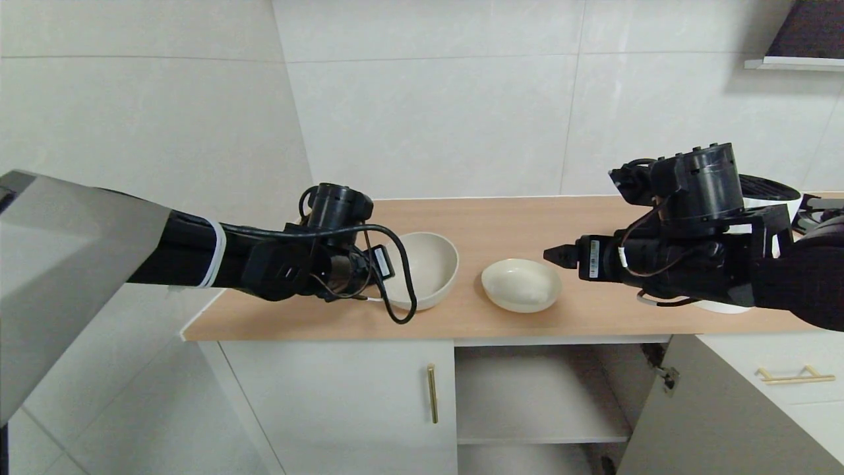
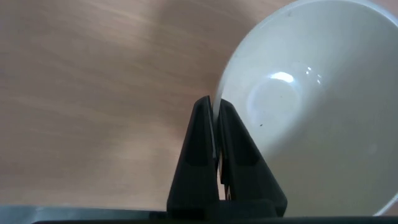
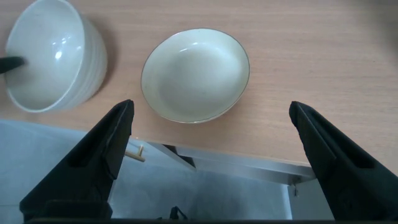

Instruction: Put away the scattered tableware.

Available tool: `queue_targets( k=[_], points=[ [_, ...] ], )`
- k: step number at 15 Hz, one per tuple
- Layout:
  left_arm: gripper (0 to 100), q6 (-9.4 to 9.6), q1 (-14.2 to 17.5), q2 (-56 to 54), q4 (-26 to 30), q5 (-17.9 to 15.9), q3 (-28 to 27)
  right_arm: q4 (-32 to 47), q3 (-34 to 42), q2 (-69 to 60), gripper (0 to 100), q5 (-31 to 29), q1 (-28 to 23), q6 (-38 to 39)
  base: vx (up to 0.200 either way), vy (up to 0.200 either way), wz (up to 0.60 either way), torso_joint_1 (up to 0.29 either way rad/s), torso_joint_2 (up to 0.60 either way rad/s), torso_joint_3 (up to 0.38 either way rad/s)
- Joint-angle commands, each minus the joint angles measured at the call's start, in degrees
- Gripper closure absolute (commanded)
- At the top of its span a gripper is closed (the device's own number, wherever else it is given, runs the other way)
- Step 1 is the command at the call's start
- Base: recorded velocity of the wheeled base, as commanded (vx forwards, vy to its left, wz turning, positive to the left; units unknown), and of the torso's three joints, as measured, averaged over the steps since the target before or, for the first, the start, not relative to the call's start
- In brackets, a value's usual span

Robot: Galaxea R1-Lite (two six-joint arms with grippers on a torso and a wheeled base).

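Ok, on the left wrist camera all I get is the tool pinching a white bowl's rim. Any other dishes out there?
Observer: Yes, one shallow bowl sits on the counter, to the robot's right of your deep bowl and apart from it.
Operator: Is the other arm holding it?
Observer: No. The right tool is open, aimed at the shallow bowl without touching it.
Operator: And where can they go?
Observer: The cupboard under the counter has its door swung open, with a shelf inside.
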Motion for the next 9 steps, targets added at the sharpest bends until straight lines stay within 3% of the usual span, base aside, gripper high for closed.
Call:
queue_targets(
  k=[1,4,6,7,8,9],
  points=[
    [100,-0.03,-0.60,-4.40,0.27,0.19,1.59,0.03,-0.11,-0.23,0,0.01,0.04,0.02,0.000,0.000,0.00,0.000,0.00,0.000],
    [100,0.67,-1.13,-16.53,0.27,-2.18,7.48,0.38,-0.38,1.62,0,-0.16,-0.13,-0.07,0.000,0.000,0.00,0.000,0.00,0.000],
    [100,2.17,-1.04,-20.04,0.00,-5.96,10.65,0.47,-1.96,5.57,0,-2.53,-0.92,-0.07,0.000,0.000,0.00,0.000,0.00,0.000],
    [100,2.17,-1.04,-20.04,0.00,-5.96,10.65,0.47,-1.96,5.57,0,-2.53,-0.92,-0.07,0.000,0.000,0.00,0.000,0.00,0.000],
    [100,3.13,-1.04,-21.71,-0.08,-8.16,12.05,0.38,-3.89,10.93,0,-7.19,-1.71,-0.07,0.000,0.000,0.00,0.000,0.00,0.000],
    [100,3.13,-1.04,-21.89,-0.08,-8.16,12.14,0.30,-5.21,13.83,0,-8.07,-2.42,0.02,0.000,0.000,0.00,0.000,0.00,0.000]
  ],
)
